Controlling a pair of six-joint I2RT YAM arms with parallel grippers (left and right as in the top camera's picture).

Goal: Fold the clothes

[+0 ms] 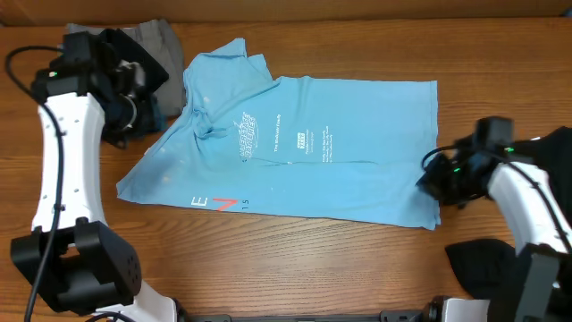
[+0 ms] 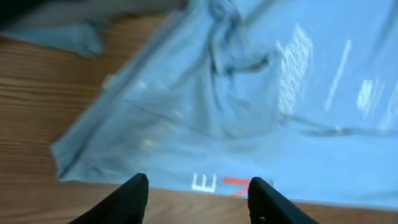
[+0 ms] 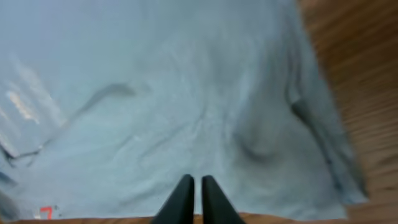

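T-shirt (image 1: 304, 148), sky-blue, lies spread across the counter's (image 1: 295, 259) centre. Your left end effector (image 2: 199, 183), at ten o'clock, is released and empty. Your right end effector (image 3: 194, 180), at three o'clock, is clenched over the shirt's edge.

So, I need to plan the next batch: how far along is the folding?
Barely started. The sky-blue T-shirt lies spread, only its collar end rumpled, no clean fold made. In hand: the left claw hangs open by the shirt's left edge, the right claw shut over the hem, neither visibly holding cloth. Left: every fold, plus the grey garment and the dark garment.
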